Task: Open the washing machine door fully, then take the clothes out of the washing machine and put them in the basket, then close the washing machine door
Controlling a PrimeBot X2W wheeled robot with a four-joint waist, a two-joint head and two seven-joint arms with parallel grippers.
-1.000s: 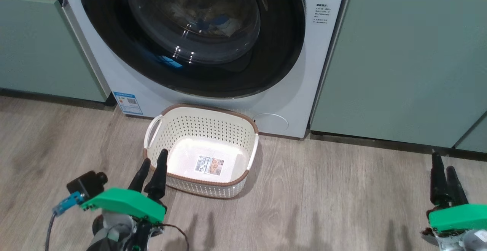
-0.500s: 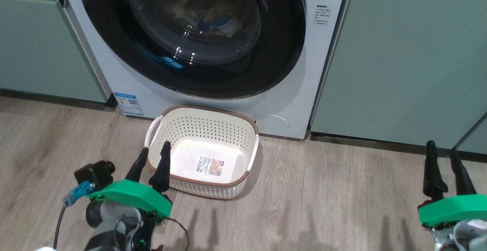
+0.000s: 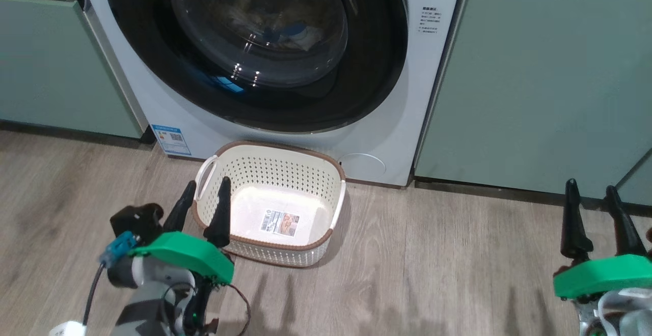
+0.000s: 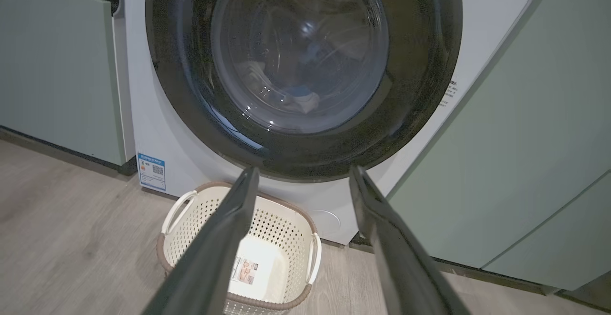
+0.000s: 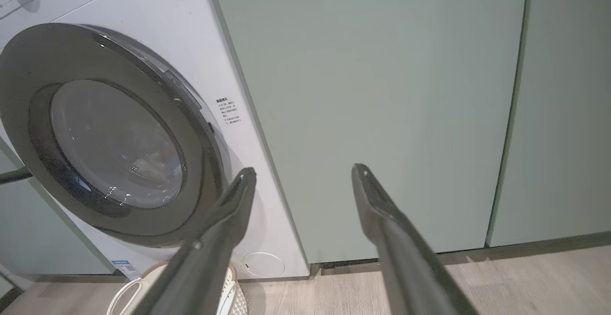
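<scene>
Now my left gripper (image 3: 208, 182), fingers apart, hovers at the left rim of the basket (image 3: 285, 146); behind the basket, the washing machine door (image 3: 377, 71) is shut on the clothes (image 3: 285, 30); my right gripper (image 3: 591, 186), equally spread, hangs well to the basket's right.

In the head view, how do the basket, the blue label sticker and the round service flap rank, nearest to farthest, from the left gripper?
1. basket, right beside the left gripper, slightly to its right.
2. blue label sticker, low on the washing machine, at its left corner.
3. round service flap, low on its right side, beyond the basket.
</scene>
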